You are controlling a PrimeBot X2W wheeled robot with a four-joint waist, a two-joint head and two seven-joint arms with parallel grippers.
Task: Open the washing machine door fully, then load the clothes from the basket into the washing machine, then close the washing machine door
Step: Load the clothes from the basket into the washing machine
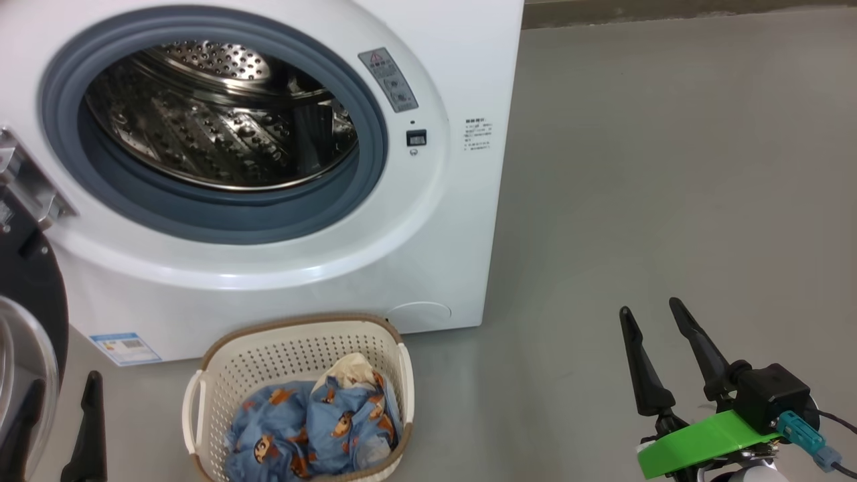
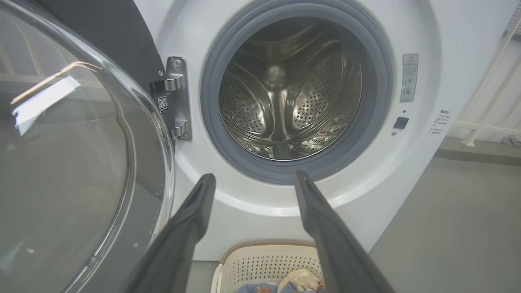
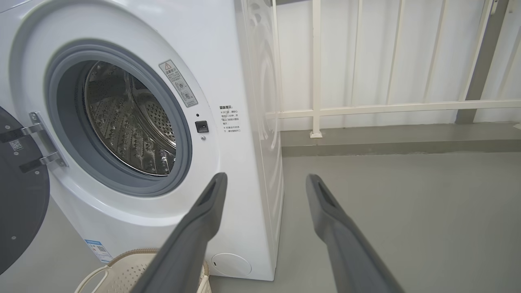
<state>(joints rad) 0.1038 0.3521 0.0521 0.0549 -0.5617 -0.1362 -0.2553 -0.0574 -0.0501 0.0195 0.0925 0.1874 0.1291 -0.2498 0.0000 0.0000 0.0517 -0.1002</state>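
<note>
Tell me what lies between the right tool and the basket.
In the head view, bare grey floor stretches from the basket to the right tool, which is open; nothing lies on that stretch.

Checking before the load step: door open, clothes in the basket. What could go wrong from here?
1. Left gripper sits beside the washing machine door; a swing could bump it partly shut.
2. Clothes lie bunched in the basket; a grab might drag the basket along.
3. Fabric may snag on the grey gasket.
</note>
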